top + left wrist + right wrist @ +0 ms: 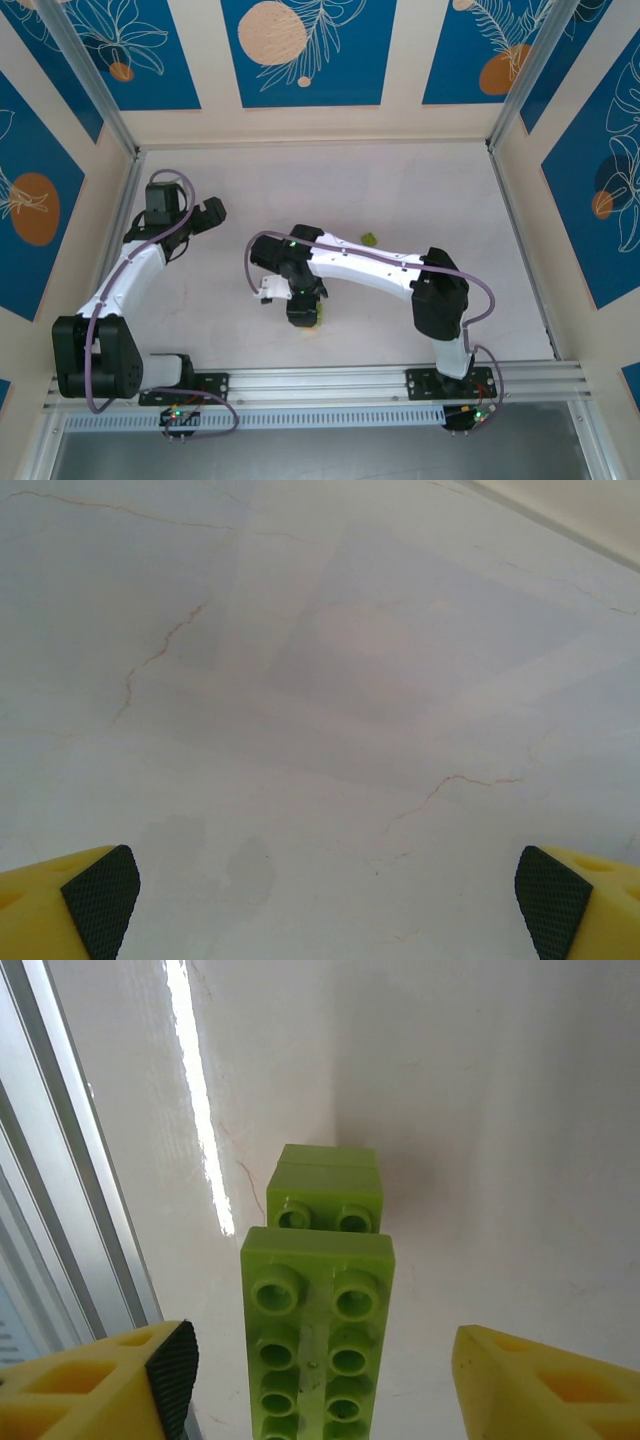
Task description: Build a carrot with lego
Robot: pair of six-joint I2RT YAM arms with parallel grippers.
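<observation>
Lime-green is what sits between the fingers of your right gripper (322, 1385). It is a long lego brick (318, 1330), two studs wide, lying studs-up, raised well off the white table (500, 1110) and running away from the wrist camera. A shorter lime brick (325, 1192) sits at its far end; you cannot tell from here whether the two are joined. The jaws stand spread, with a strip of bare table on each side of the long brick, so neither finger touches it.

From above, that gripper (303, 308) points down near the middle of the table (430, 190), with a bit of lime showing just beneath it. One more small lime piece (369, 239) lies apart, just beyond the right forearm.

Your left gripper (208, 216) hangs toward the left side, well apart from the bricks. Its wrist view shows the fingers (100, 900) spread wide over bare, faintly veined tabletop, gripping nothing.

For edges, the aluminium rail (70, 1220) runs close along the left of the bricks in the right wrist view. From above, it (350, 382) bounds the near edge. The far right part of the table lies open.
</observation>
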